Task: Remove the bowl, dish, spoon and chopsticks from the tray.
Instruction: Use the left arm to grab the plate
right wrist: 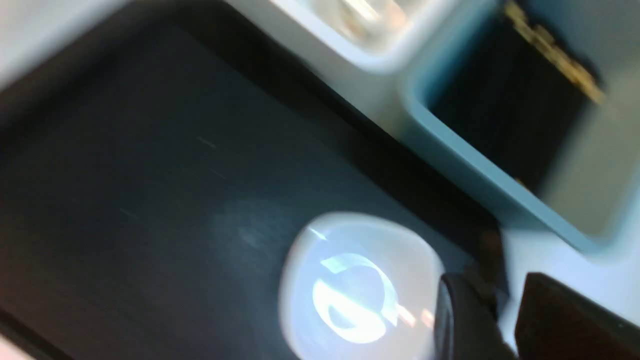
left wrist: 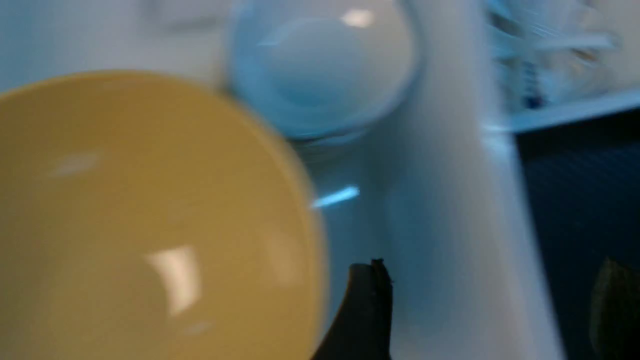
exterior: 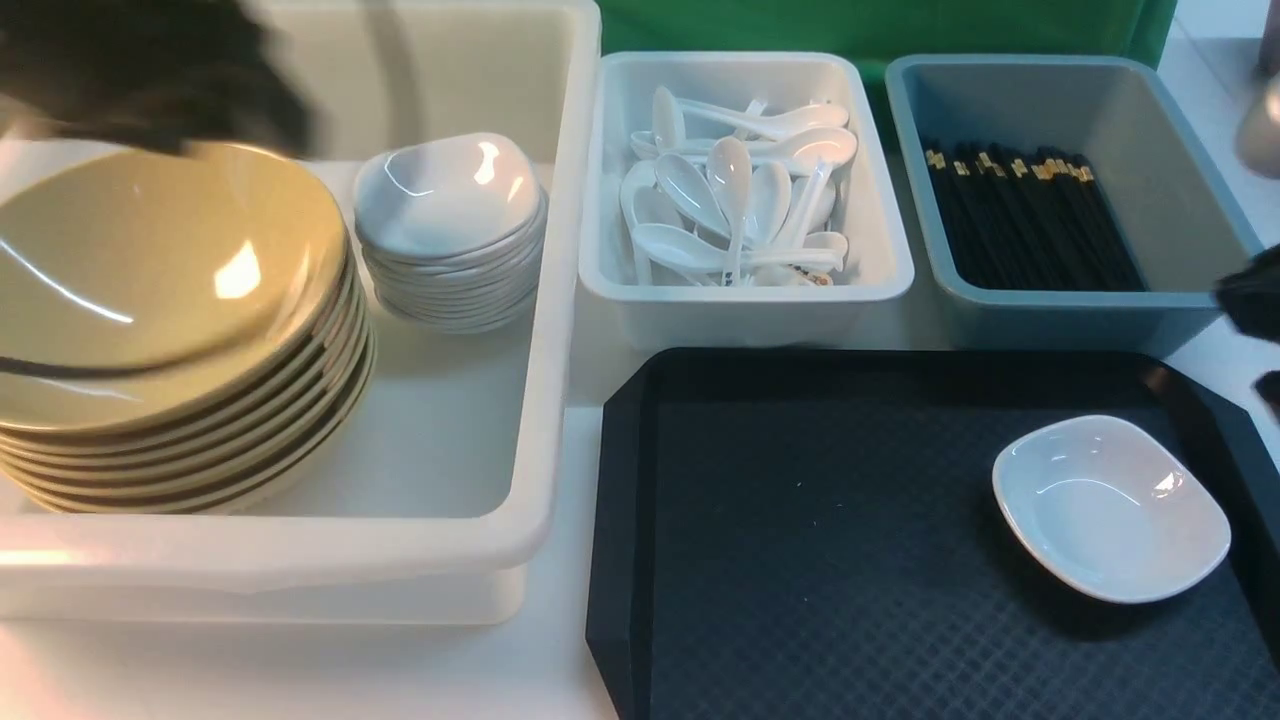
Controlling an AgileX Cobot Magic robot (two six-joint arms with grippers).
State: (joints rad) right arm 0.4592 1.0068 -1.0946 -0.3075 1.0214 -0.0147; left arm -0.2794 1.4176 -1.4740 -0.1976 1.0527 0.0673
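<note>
Front view: the left gripper (exterior: pixel 150 80) is a dark, cut-off blur above the bowl (exterior: pixel 150 270), which tops a stack in the white bin (exterior: pixel 540 400). The right gripper (exterior: pixel 1255 300) barely enters at the edge, near the dish (exterior: pixel 1110 505) on the tray (exterior: pixel 800 560). Left wrist view, smeared: the jaws are wide apart and empty, with the bowl beside one. Right wrist view, blurred: the jaws are slightly apart and empty, with the dish just beside them.

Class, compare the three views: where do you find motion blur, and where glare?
Front view: mostly sharp, though the left arm is smeared and glare patches sit on the top tan bowl. Left wrist view: everything is motion-blurred, that bowl included. Right wrist view: blurred too, with bright glare inside the dish.
</note>
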